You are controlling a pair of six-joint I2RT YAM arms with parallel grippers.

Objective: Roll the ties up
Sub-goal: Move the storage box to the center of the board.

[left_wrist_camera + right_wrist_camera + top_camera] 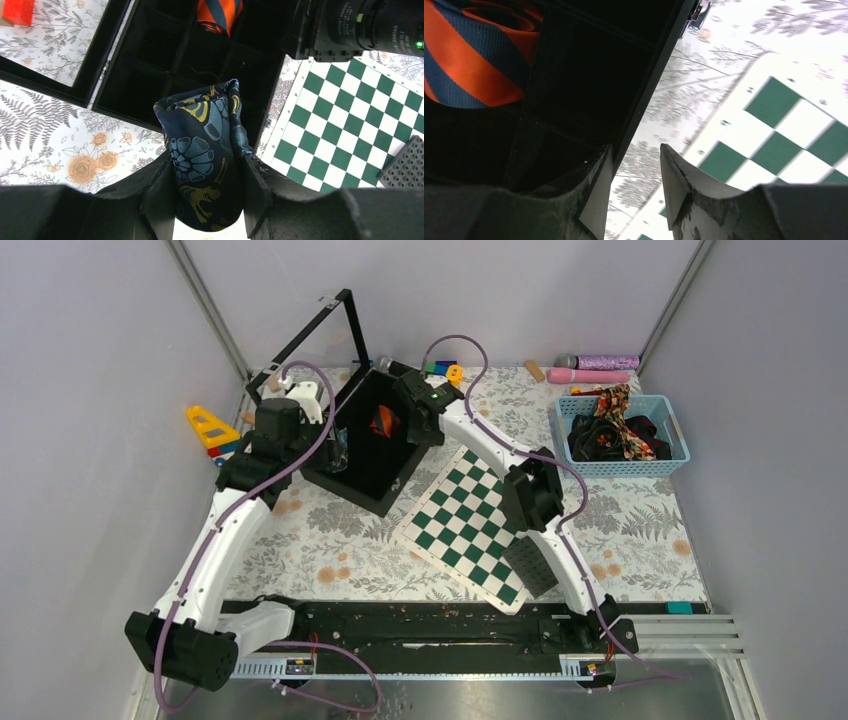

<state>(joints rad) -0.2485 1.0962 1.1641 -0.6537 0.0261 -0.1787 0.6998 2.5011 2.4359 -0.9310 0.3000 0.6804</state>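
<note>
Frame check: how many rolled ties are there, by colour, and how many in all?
Orange and navy striped rolled tie: 1, in the black box
Navy floral rolled tie: 1, held in the left gripper
Total rolled: 2
Loose ties: tangled in the blue basket, not countable

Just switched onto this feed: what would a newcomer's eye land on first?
The rolled navy floral fabric tie pinched in the left gripper, over the edge of the black compartmented box. Next, the rolled orange-and-navy striped tie sitting in one of its compartments, and the green-and-white chequered board lying right of the box.
</note>
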